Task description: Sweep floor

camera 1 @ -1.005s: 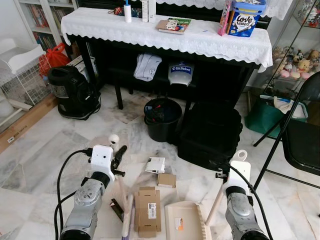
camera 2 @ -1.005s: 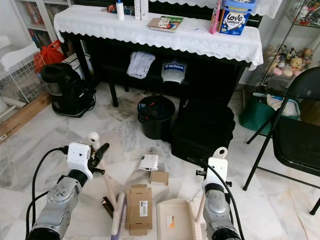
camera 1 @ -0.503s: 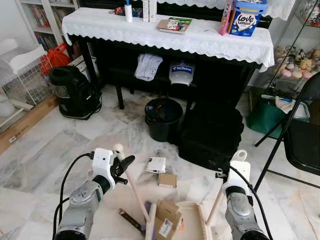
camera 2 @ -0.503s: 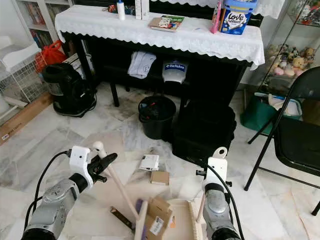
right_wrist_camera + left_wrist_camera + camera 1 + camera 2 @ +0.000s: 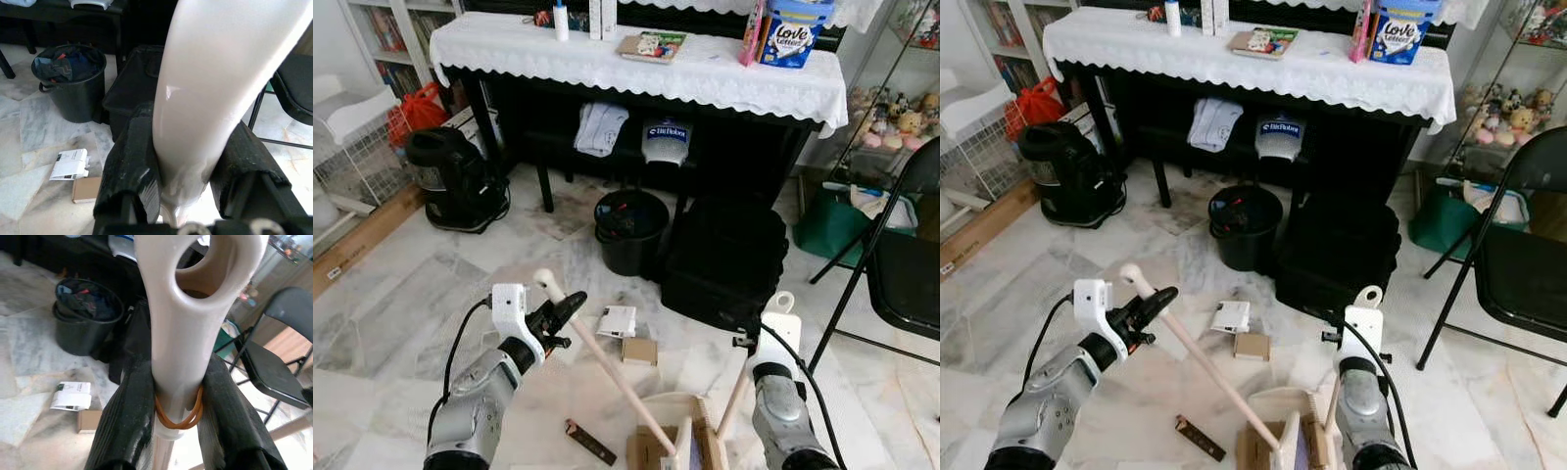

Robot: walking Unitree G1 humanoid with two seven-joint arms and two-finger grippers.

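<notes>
One cream broom slants into its dustpan.

Left tool clamped (right tool too).

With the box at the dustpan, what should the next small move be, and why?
Probably lift the broom back with the left gripper and reach for the small brown box. A carton already sits at the dustpan steadied by the right gripper, while loose litter remains on the floor.
</notes>
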